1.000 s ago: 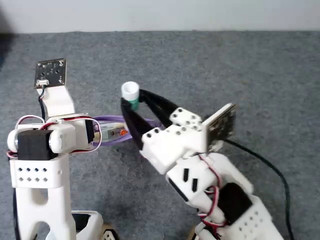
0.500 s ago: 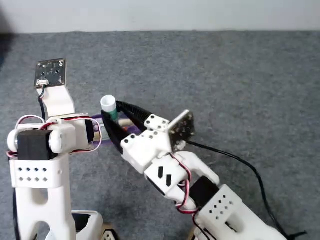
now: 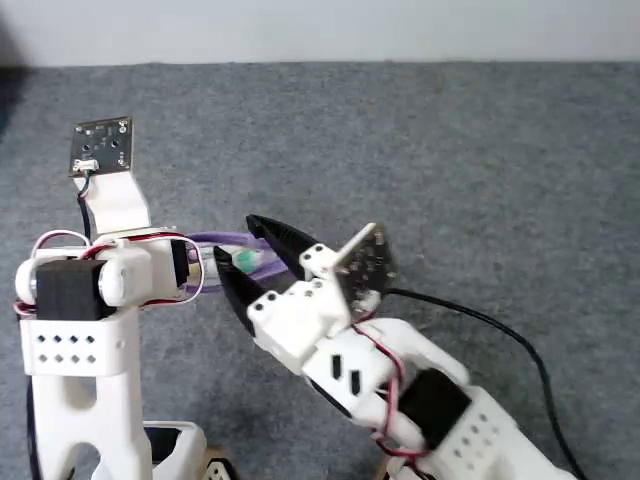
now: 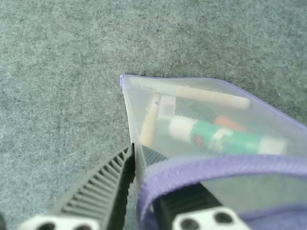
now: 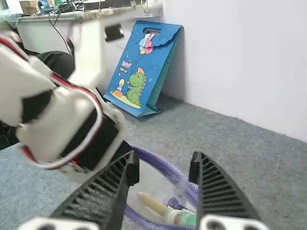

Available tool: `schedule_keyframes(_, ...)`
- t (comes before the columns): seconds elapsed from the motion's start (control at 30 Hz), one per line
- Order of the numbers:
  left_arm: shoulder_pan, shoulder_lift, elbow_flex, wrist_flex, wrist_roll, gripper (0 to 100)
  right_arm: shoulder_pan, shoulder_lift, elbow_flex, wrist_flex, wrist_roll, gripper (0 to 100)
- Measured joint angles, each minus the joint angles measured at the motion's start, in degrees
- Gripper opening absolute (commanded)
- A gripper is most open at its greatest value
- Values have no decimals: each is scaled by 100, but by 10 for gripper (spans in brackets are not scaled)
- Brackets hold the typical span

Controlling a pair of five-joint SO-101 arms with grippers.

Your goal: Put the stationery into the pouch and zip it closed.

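A translucent pouch with a purple zip edge lies open on the grey carpet. Inside it I see a green-and-white glue stick, a cream pen and other small stationery. My left gripper is shut on the pouch's rim near one corner. In the high view the glue stick rests in the pouch, between the spread black fingers of my right gripper. The right gripper hangs open just above the pouch mouth, holding nothing.
Grey carpet covers the table, with free room to the right and at the back. The left arm's body stands close beside the right gripper. A blue dinosaur gift bag stands on the carpet by the wall.
The right gripper carried the glue stick leftward to the pouch, came down and opened. The glue stick now lies in the pouch. The left arm has kept still.
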Motion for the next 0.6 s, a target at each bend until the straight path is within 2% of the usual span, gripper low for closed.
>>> schedule_keyframes(0.1,0,0,0,0,0,12,149,-308,-229,818,0,158)
schedule_keyframes(0.4,0,0,0,0,0,12,1266,-703,-299,2505,0,158)
schedule_keyframes(0.6,0,0,0,0,0,12,1503,-703,360,2725,0,158)
